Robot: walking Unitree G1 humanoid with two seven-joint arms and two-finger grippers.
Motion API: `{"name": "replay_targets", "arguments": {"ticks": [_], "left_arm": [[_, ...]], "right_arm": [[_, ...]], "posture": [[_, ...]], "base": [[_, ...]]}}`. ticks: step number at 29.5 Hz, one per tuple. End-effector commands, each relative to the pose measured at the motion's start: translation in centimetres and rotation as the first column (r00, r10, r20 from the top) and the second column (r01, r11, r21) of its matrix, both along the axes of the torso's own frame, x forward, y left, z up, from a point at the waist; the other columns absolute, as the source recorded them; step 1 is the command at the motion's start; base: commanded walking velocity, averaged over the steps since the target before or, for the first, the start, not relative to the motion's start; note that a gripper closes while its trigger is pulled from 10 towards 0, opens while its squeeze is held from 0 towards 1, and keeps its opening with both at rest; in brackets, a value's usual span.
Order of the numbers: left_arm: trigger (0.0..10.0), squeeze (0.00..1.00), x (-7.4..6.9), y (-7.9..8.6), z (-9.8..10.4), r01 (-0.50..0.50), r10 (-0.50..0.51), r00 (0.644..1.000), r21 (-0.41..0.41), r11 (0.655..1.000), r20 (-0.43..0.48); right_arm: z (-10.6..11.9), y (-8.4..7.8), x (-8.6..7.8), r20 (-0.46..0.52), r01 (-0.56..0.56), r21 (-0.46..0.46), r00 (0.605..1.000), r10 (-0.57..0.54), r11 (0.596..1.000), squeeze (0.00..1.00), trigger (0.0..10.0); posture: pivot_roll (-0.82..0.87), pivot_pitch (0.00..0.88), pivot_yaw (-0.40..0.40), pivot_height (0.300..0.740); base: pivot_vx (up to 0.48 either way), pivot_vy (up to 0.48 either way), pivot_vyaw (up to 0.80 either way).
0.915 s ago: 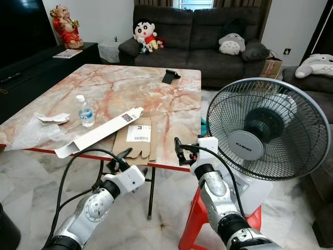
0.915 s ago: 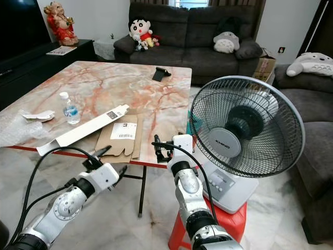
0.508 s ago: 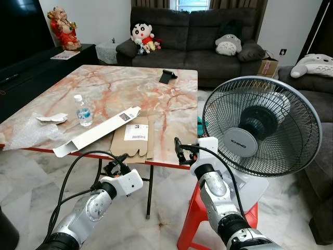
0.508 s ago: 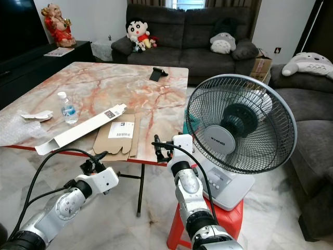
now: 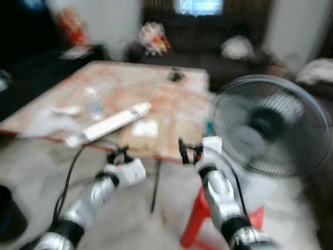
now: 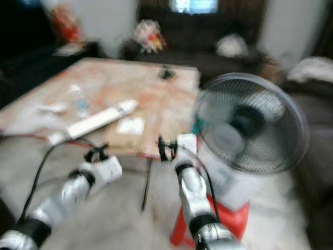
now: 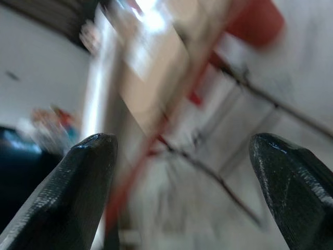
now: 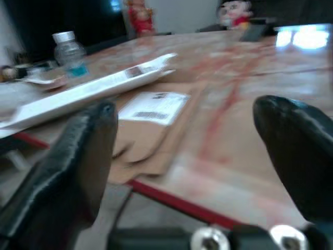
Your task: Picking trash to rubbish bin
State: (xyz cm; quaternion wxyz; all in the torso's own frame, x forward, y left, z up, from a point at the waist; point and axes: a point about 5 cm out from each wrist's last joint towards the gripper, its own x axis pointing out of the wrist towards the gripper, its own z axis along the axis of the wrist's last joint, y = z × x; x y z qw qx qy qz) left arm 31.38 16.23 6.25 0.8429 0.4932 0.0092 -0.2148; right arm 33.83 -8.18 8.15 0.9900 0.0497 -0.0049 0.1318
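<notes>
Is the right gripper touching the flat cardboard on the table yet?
Apart. In the right wrist view the right gripper has its jaws wide open short of the table edge, with the flat cardboard lying beyond them, nothing between the fingertips.

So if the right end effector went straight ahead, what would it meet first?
Probably the flat brown cardboard sheet at the marble table's red front edge; the right end effector is open and level with the tabletop, though blur hides depth.
</notes>
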Motion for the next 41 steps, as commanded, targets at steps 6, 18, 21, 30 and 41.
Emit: {"name": "replay_targets", "arguments": {"ticks": [6, 18, 21, 30, 41], "left_arm": [[10.0, 0.0, 0.6, 0.0, 0.6, -0.003, 0.003, 1.0, 0.005, 1.0, 0.022], [10.0, 0.0, 1.2, 1.0, 4.6, -0.178, 0.334, 0.931, -0.616, 0.767, 0.147], [10.0, 0.0, 1.0, 1.1, 4.8, -0.183, 0.374, 0.916, -0.673, 0.717, 0.149], [10.0, 0.0, 0.9, 1.0, 5.2, -0.177, 0.417, 0.899, -0.76, 0.626, 0.134], [10.0, 0.0, 1.1, 0.8, 5.5, -0.184, 0.433, 0.895, -0.792, 0.582, 0.11]], "right_arm": [[0.4, 0.0, 0.3, 0.012, -0.001, -0.003, 1.0, 0.001, 1.0, 0.0, 10.0], [0.6, 0.0, 0.3, 0.021, -0.001, 0.002, 1.0, 0.001, 1.0, 0.0, 10.0], [0.6, 0.0, 0.3, 0.023, -0.002, 0.004, 1.0, 0.002, 1.0, 0.0, 10.0], [1.1, 0.3, 0.4, 0.05, -0.015, 0.019, 0.999, 0.014, 1.0, 0.0, 10.0], [1.4, 0.7, 0.3, 0.084, -0.047, -0.002, 0.995, 0.047, 0.999, 0.0, 10.0]], "posture": [[0.01, 0.0, -0.01, 0.74], [0.0, 0.0, -0.004, 0.74], [0.0, 0.0, -0.004, 0.74], [0.01, 0.0, -0.009, 0.74], [0.01, 0.0, -0.01, 0.74]], "base": [[0.0, 0.0, 0.0], [0.0, 0.0, 0.0], [0.0, 0.0, 0.0], [0.0, 0.0, 0.0], [0.128, 0.0, 0.25]]}}
